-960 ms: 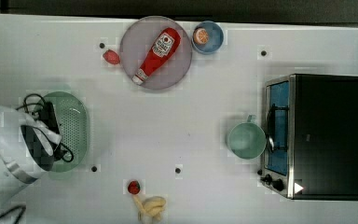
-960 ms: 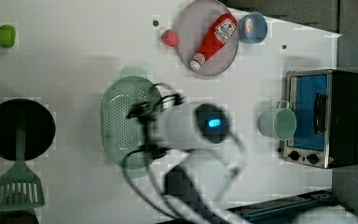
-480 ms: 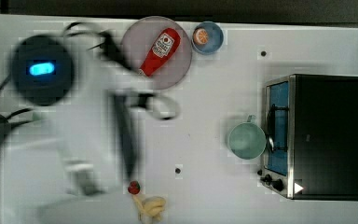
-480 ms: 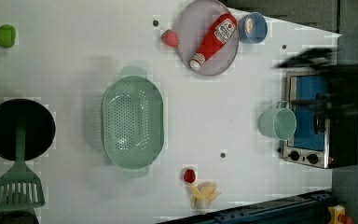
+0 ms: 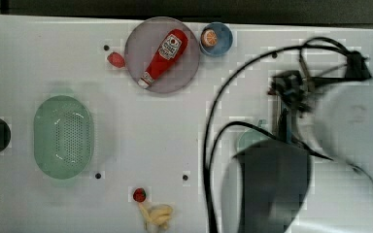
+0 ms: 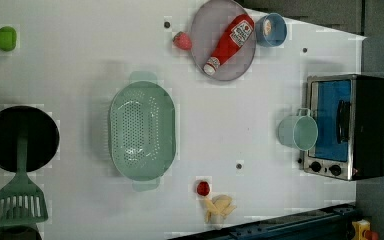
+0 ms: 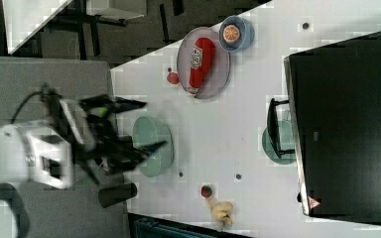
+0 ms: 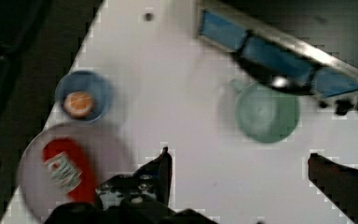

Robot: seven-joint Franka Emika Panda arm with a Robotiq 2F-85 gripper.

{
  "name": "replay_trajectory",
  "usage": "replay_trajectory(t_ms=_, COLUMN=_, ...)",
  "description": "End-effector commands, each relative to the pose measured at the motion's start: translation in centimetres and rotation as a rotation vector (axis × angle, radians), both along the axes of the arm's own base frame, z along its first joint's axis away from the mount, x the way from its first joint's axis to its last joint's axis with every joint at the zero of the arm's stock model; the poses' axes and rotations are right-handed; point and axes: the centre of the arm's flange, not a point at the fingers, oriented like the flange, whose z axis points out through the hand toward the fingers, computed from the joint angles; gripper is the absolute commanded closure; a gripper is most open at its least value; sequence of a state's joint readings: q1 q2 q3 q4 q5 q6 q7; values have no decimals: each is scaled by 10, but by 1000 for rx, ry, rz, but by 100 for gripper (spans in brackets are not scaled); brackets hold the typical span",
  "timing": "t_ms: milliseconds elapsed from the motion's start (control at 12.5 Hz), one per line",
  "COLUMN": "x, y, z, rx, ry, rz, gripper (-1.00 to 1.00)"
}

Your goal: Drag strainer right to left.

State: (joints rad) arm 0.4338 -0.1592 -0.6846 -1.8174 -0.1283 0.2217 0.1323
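Robot lab, mock kitchen setup: white table [image 6: 80, 60] with bolt holes; toaster oven [image 6: 347, 127], pan [image 6: 20, 137], spatula [image 6: 19, 202], toy food; robot arm [image 5: 349, 126]; grey floor.

Arm's a blurry blob at the top view's right. End effector [image 8: 237, 161] has fingers spread wide, holding nothing

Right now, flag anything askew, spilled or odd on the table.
The ketchup bottle lies on its side across the greyish plate instead of standing. Nothing looks spilled or broken; the strainer sits upright and flat.
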Motion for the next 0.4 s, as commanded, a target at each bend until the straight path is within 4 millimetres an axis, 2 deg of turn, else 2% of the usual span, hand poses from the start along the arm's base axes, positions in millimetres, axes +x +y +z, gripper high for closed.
replay_trajectory(t_ms=80, x=28, y=126, z=-31, rx=-34, ry=80, rz=328, gripper=-100)
replay_trajectory(t_ms=240, x=28, y=150, z=-32, rx=-39, ry=86, rz=372, gripper=-100)
replay_trajectory(t_ms=400, x=28, y=165, z=-32, rx=-43, ry=85, rz=399, gripper=-100)
